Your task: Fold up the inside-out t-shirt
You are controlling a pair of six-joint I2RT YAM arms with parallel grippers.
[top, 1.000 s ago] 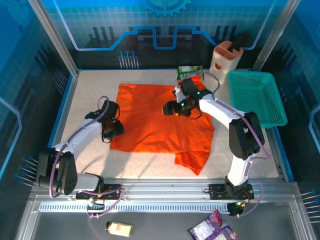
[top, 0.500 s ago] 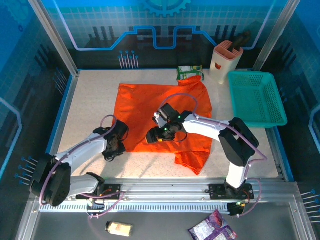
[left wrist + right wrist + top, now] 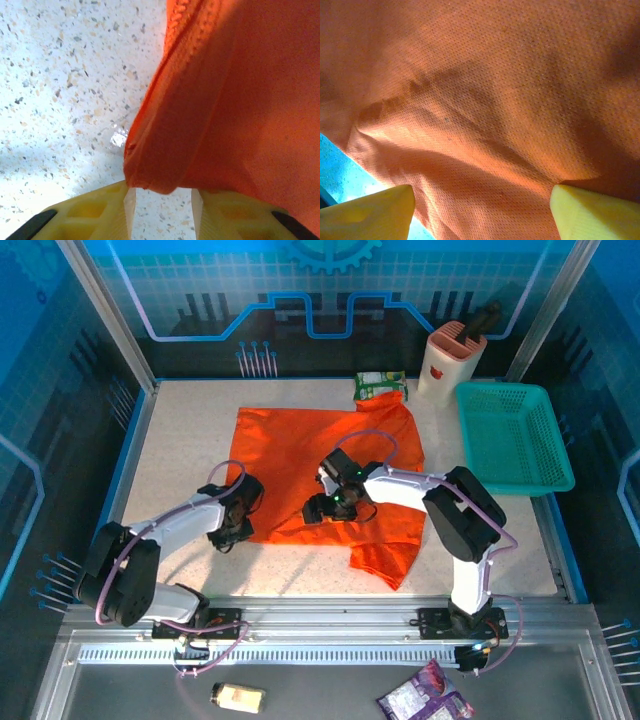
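While looking down from above, finding the inside-out t-shirt point(image 3: 290, 455) spreading bright orange across the middle of the speckled counter point(image 3: 180, 440), lying mostly flat, with a loose flap jutting out toward 5 o'clock and a narrower part reaching toward 1 o'clock. Meeting the left tool point(image 3: 232, 530) at the cloth's 7 o'clock corner, right on the hem. Through the left wrist camera, seeing its yellow fingers point(image 3: 100, 217) standing narrow and parted, a raised fold of that hem just beyond the tips, the orange ridge running off toward 12 and 1 o'clock, bare counter showing from 9 to 11 o'clock. Finding the right tool point(image 3: 318, 508) over the cloth's middle, a little toward 6 o'clock of its centre. Through the right wrist camera, seeing those fingers point(image 3: 375, 212) gaping wide, sitting at 7 and 5 o'clock of the picture, gripping nothing, with rumpled orange weave lying between and beyond them; not managing to tell of any contact between tips and cloth. Moving outward: spotting a green packet point(image 3: 380, 386) just beside the far edge at 12 to 1 o'clock, a beige holder point(image 3: 448, 365) with a dark handle sticking up at 1 o'clock, and a teal mesh basket point(image 3: 500, 388) sitting at 2 to 3 o'clock, apart from the cloth. Below the counter's near rail, noting a pale packet point(image 3: 240, 698) at 7 o'clock and a purple packet point(image 3: 425, 702) at 5 o'clock.
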